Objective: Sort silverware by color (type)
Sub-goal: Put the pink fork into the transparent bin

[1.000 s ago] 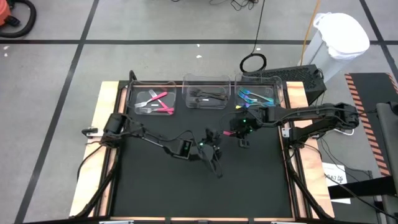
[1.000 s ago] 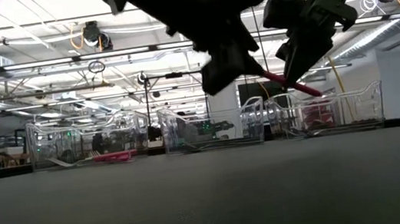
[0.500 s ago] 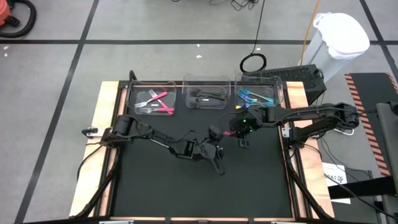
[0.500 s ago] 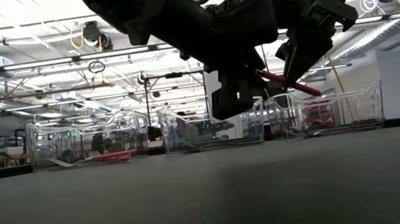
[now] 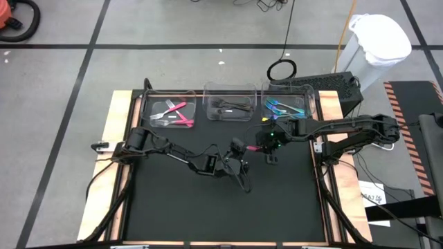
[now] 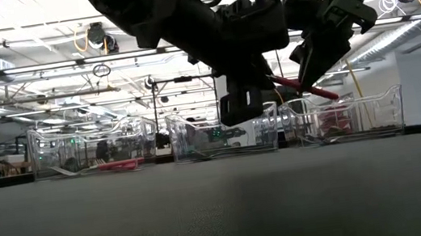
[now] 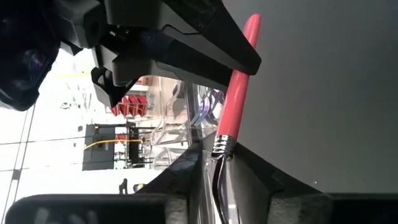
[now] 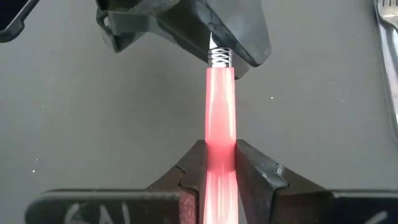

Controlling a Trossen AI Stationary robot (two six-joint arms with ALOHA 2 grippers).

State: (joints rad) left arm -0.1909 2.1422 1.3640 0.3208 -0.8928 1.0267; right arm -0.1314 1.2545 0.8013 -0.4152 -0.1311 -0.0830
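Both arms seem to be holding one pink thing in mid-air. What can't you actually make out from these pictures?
- Fork or spoon: the pink-handled utensil has its head hidden between the left gripper fingers in the right wrist view.
- Part of its handle: covered by the right gripper, which is shut on it.
- Bin contents: in the low view the clear bins blur what lies inside.
- The handover in the high view: too small, arms overlap.
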